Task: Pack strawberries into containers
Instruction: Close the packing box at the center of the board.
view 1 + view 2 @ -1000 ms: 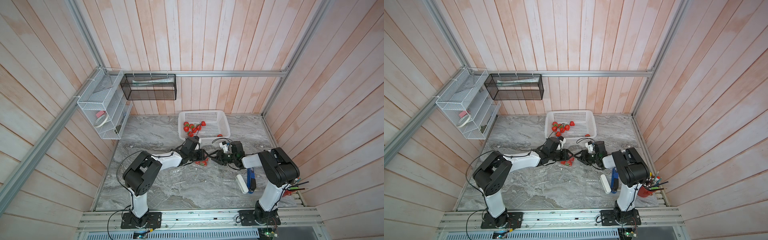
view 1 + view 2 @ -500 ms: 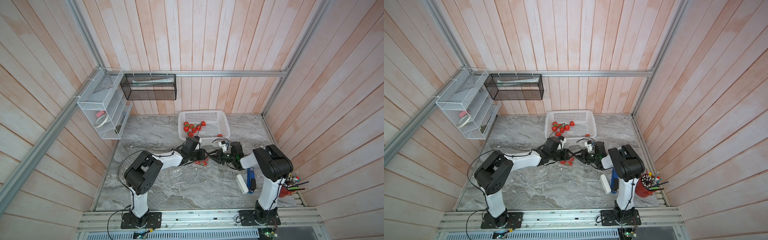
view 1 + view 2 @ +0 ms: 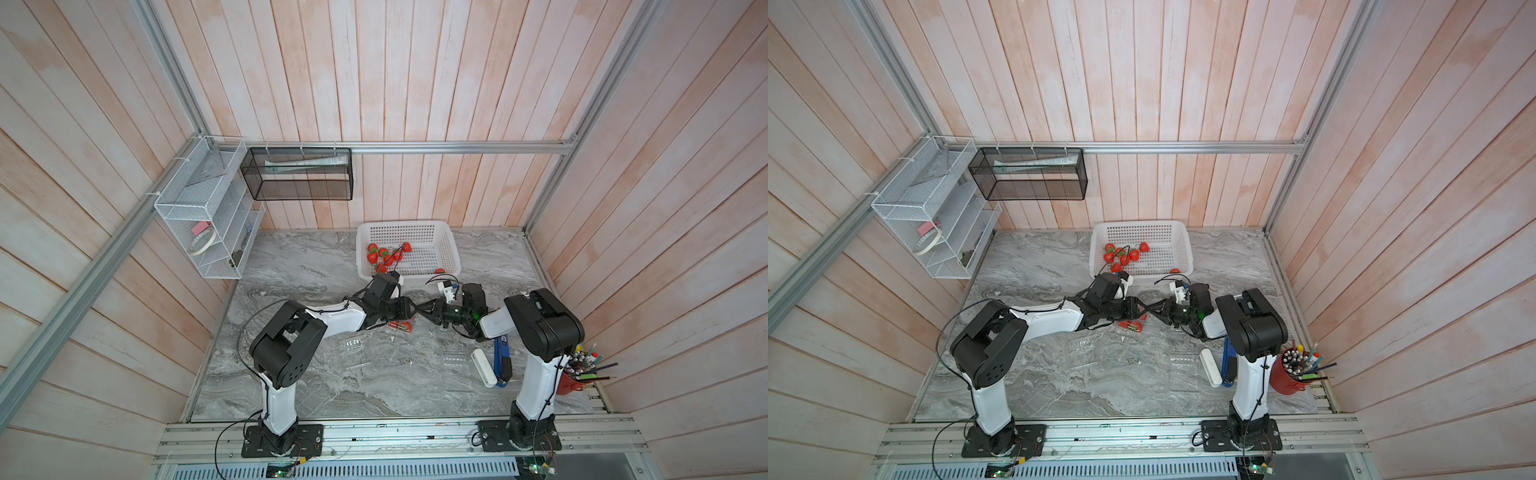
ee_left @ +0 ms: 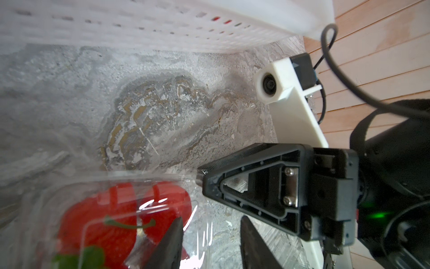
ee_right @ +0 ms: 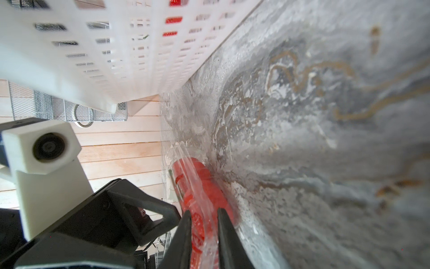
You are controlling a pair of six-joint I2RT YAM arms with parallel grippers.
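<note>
A clear container with strawberries inside lies on the marble mid-table; both grippers meet at it. My right gripper has its fingers close together, with the container's clear edge pinched between them. My left gripper stands open beside it, one finger over the lid and the clear rim in the gap. In both top views the left gripper and right gripper nearly touch. More strawberries lie in the white basket. Empty containers sit nearer the front.
The basket's wall stands just behind both grippers. A white bar and a blue tool lie by the right arm's base, and a red pencil cup stands beyond it. Wire racks hang on the left wall.
My right gripper's jaws have narrowed onto the container's edge and its arm has shifted slightly. The left arm and its gripper have stayed put.
</note>
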